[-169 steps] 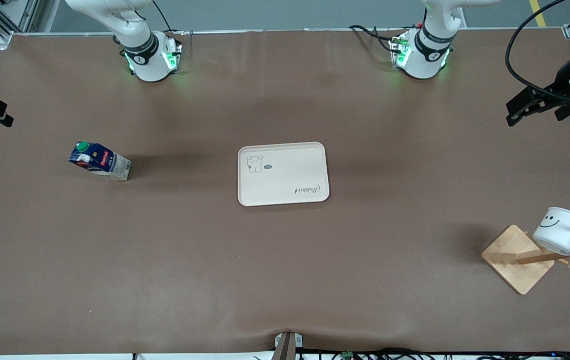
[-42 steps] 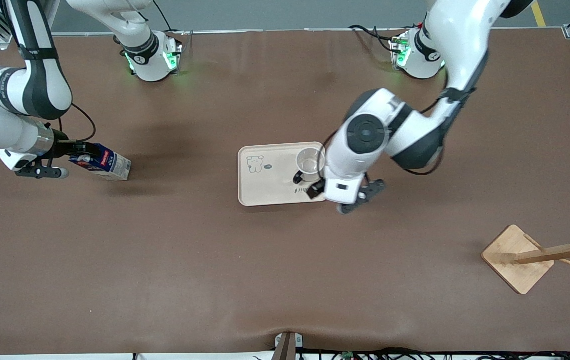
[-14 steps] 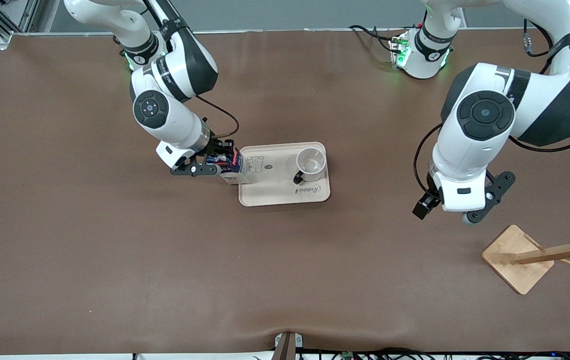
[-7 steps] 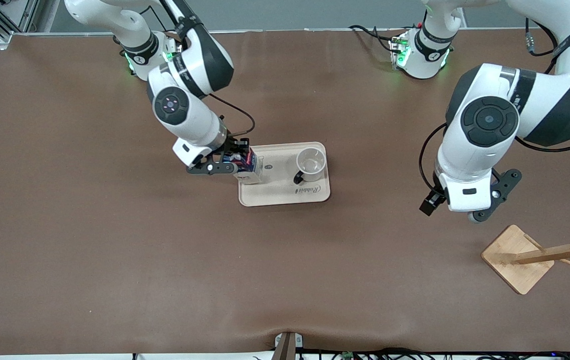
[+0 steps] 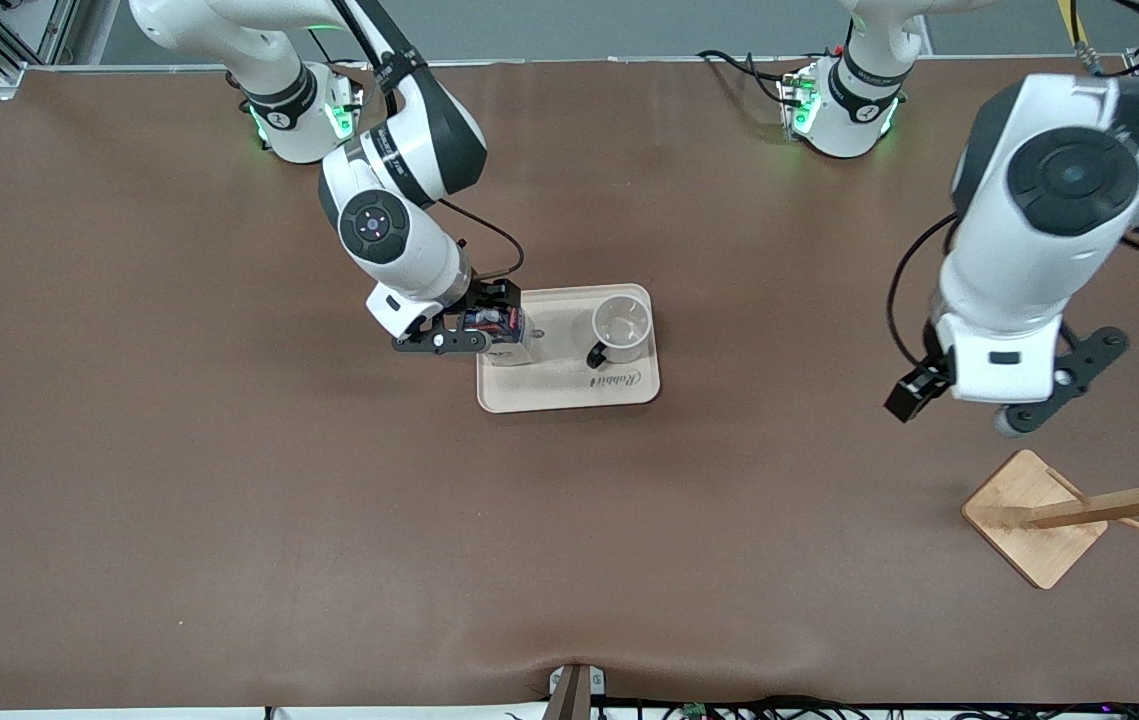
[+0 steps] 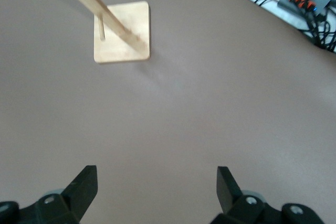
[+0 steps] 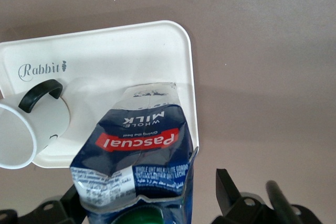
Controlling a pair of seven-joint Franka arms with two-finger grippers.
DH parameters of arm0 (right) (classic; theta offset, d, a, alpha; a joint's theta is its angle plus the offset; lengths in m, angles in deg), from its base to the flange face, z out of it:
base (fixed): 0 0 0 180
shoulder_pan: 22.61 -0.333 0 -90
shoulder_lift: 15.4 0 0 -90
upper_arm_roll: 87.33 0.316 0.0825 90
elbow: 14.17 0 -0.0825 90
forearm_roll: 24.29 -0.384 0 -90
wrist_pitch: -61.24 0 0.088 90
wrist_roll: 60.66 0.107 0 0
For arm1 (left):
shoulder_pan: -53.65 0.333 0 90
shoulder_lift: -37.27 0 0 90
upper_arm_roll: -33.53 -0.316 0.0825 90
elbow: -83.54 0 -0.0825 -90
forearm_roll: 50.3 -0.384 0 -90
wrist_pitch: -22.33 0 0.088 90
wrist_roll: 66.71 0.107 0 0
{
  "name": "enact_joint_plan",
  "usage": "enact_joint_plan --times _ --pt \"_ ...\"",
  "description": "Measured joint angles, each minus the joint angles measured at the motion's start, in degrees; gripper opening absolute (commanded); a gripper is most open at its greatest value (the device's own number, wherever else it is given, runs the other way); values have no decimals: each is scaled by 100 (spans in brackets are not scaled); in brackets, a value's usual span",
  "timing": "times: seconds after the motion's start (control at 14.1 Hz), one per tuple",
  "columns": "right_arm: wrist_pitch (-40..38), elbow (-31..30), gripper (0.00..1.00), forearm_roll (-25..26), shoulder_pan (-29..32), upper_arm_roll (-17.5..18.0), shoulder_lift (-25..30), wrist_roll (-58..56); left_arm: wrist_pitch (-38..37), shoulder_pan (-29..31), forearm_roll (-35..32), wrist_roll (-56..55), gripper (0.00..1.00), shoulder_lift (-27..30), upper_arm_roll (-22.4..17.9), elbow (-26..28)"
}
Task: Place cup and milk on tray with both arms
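Since half a second ago the right arm has carried the milk (image 5: 504, 330) further in over the tray (image 5: 569, 385), and the left arm has swung away toward its own end of the table and risen.

Nearest the front camera stands the wooden rack (image 5: 1034, 515), bare of any cup. The left gripper (image 5: 969, 400) hangs over open table beside it; in the left wrist view its two fingers stand wide apart with nothing between them, and the rack base (image 6: 122, 31) lies below. This arm looks done and is still moving away.

Farther from the camera is the tray. The cup (image 5: 621, 328) sits on it, mouth up, at the end toward the left arm, its black handle (image 5: 595, 354) turned toward the camera. The right gripper (image 5: 477, 330) is over the tray's other end, its jaws open around the milk near the capped top.

In the right wrist view the carton (image 7: 139, 156) stands between the open jaws, long axis upright, its whitish bottom on the tray floor close to the rim (image 7: 192, 87), with the cup (image 7: 29, 132) just beside it and apart. The next move looks like drawing the open gripper away from the carton; the base sits near the rim, so it could tip.
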Motion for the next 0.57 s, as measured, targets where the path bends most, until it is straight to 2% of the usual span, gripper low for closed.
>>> enact_joint_plan --times 0.21,0.42,0.57 --pt "-2 14 100 0 -3 0 0 0 -59 48 114 564 100 370 -164 -20" --pt "-94 102 100 0 -3 -10 -1 42 -405 48 616 1700 100 814 -664 3" --pt "-470 352 100 0 -3 -19 1 196 -631 62 896 2669 100 1047 -1028 13"
